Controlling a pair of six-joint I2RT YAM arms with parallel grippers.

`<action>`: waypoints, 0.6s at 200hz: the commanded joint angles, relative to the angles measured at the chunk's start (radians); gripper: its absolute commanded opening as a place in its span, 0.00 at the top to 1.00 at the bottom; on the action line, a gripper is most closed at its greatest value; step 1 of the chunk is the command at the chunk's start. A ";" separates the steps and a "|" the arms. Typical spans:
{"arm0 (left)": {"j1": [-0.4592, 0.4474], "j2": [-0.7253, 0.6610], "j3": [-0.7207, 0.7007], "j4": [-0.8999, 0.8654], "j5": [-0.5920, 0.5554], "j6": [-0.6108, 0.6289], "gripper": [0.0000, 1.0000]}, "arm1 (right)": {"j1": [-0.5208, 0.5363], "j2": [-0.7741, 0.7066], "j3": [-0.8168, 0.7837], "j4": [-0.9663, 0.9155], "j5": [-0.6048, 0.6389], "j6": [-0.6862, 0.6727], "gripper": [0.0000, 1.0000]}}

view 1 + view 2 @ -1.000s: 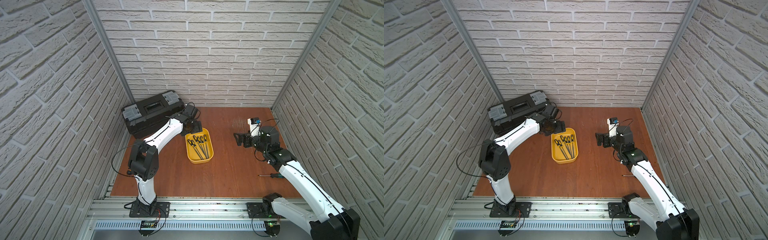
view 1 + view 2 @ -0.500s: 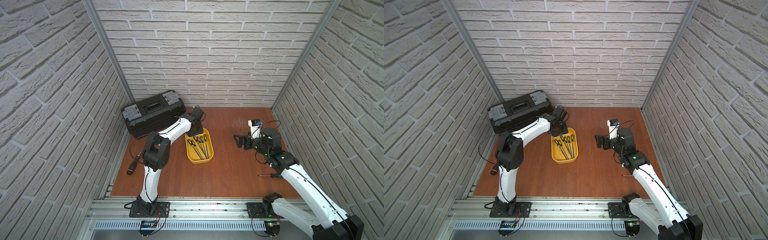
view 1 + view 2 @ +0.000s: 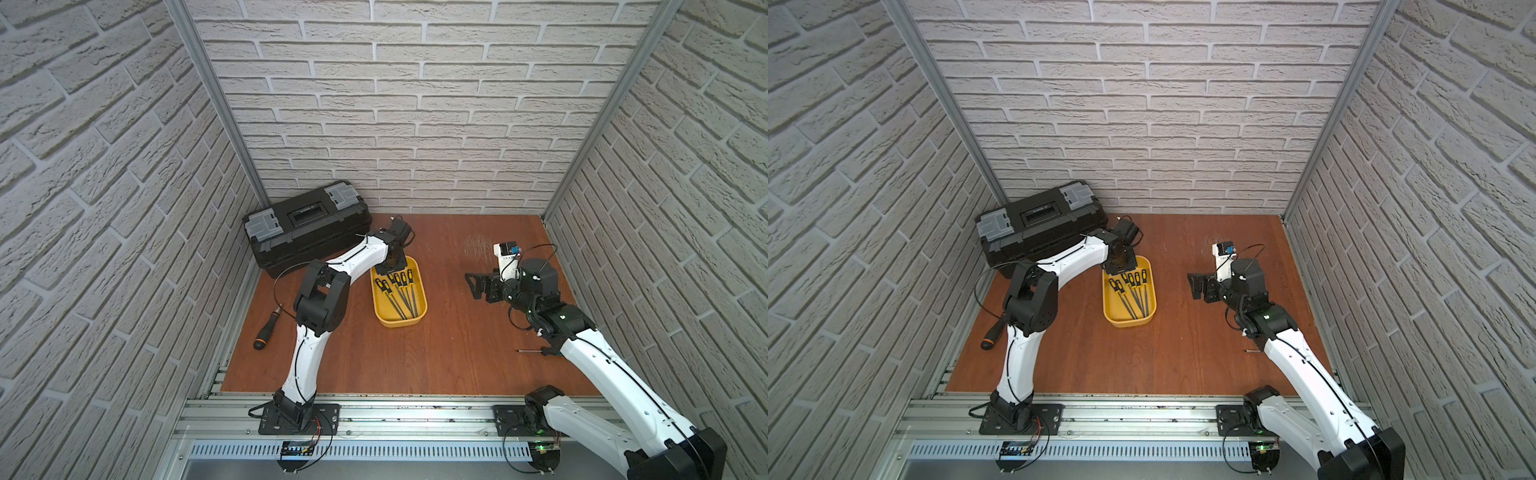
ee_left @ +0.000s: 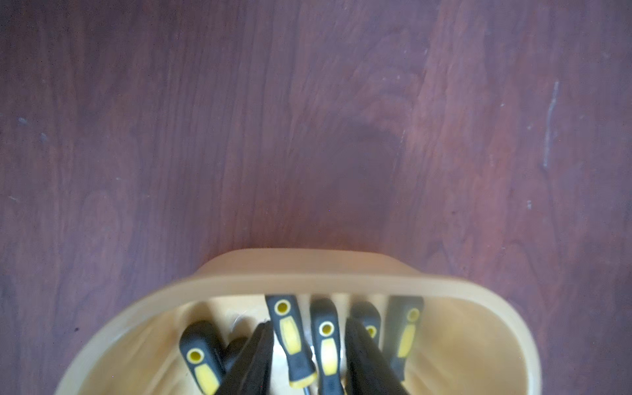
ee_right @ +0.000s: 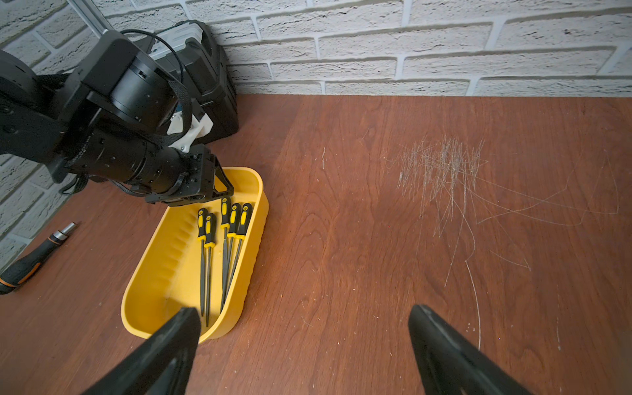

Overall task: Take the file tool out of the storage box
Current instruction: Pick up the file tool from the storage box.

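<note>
Brick-walled cell, scratched wooden table [image 5: 342, 222]: left gripper [image 4: 307, 328] reaches into the yellow storage box [image 5: 160, 273], fingers [image 4: 253, 359] straddling two file handles [image 4: 290, 338], grip impossible to confirm; right gripper [image 5: 304, 313], well apart, gapes empty.

You've got six files [image 4: 290, 338] in one yellow tray [image 5: 164, 260] at the left gripper [image 4: 307, 321], plus one black toolbox [image 3: 307, 232], one orange-tipped driver [image 3: 268, 328] and one thin-shafted tool [image 3: 530, 351].

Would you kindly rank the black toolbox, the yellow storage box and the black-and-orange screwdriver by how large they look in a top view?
1. black toolbox
2. storage box
3. screwdriver
The differences are clear, so there are no ties.
</note>
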 commanded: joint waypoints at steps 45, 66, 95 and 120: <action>-0.007 0.048 0.048 -0.058 -0.056 -0.022 0.64 | 0.019 0.009 -0.015 0.022 0.020 0.008 0.01; -0.007 0.057 0.044 -0.053 -0.055 -0.027 0.65 | 0.018 0.006 -0.020 0.022 0.024 0.009 0.01; -0.007 0.064 0.040 -0.051 -0.058 -0.032 0.67 | 0.019 0.000 -0.025 0.019 0.030 0.007 0.01; -0.009 0.071 0.040 -0.048 -0.059 -0.033 0.68 | 0.019 -0.002 -0.028 0.021 0.032 0.007 0.01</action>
